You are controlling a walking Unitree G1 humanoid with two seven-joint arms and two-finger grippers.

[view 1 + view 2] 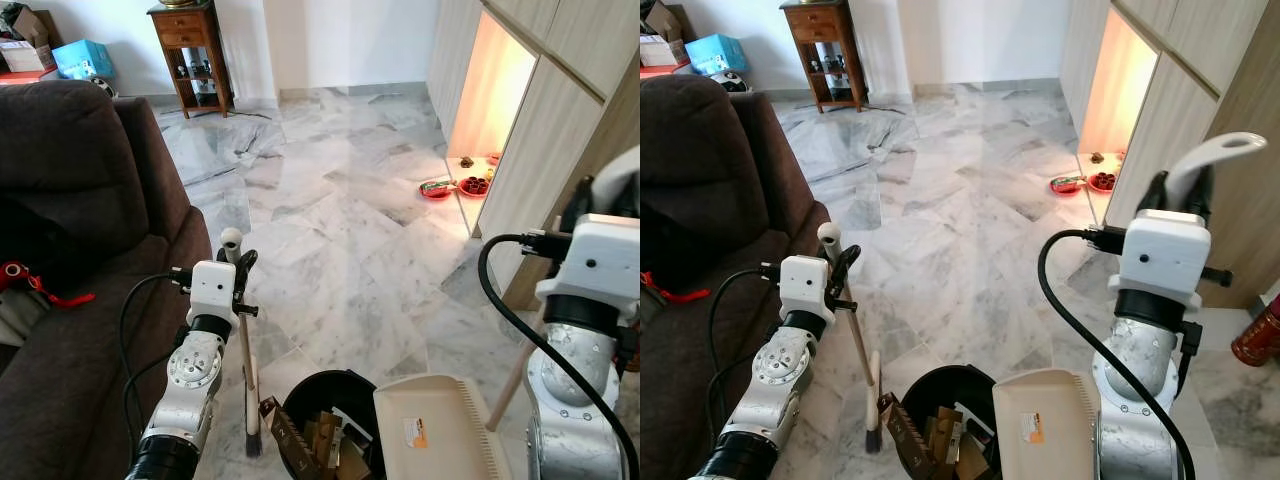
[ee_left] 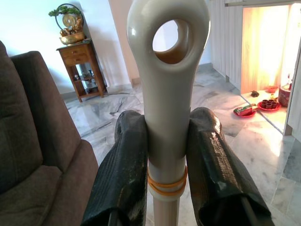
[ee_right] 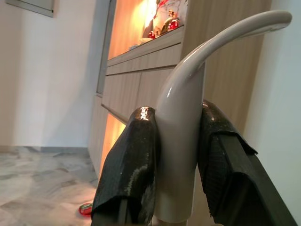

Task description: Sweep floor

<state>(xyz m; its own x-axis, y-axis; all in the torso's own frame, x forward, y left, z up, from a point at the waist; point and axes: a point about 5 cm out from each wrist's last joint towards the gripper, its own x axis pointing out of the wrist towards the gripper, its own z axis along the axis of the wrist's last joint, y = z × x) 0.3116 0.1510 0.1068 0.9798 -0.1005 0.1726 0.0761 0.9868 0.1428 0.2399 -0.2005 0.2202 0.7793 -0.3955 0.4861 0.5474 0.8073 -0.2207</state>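
My left gripper (image 1: 238, 262) is shut on the top of a cream broom handle (image 2: 167, 94), just under its hanging hole. The broom stands nearly upright, and its dark brush (image 1: 252, 432) rests on the marble floor beside the sofa. My right gripper (image 1: 1180, 190) is shut on the curved cream handle (image 3: 183, 108) of a long-handled dustpan. The dustpan's pan (image 1: 432, 430) sits low in front of me, against a black bin (image 1: 322, 392). The bin holds several brown cardboard scraps (image 1: 318, 438).
A brown sofa (image 1: 80, 250) runs along my left. Wood cabinets (image 1: 560, 100) line the right, with a lit niche and red dishes (image 1: 440, 188) on the floor by it. A wooden side table (image 1: 190, 55) stands at the far wall. Open marble floor (image 1: 340, 200) lies ahead.
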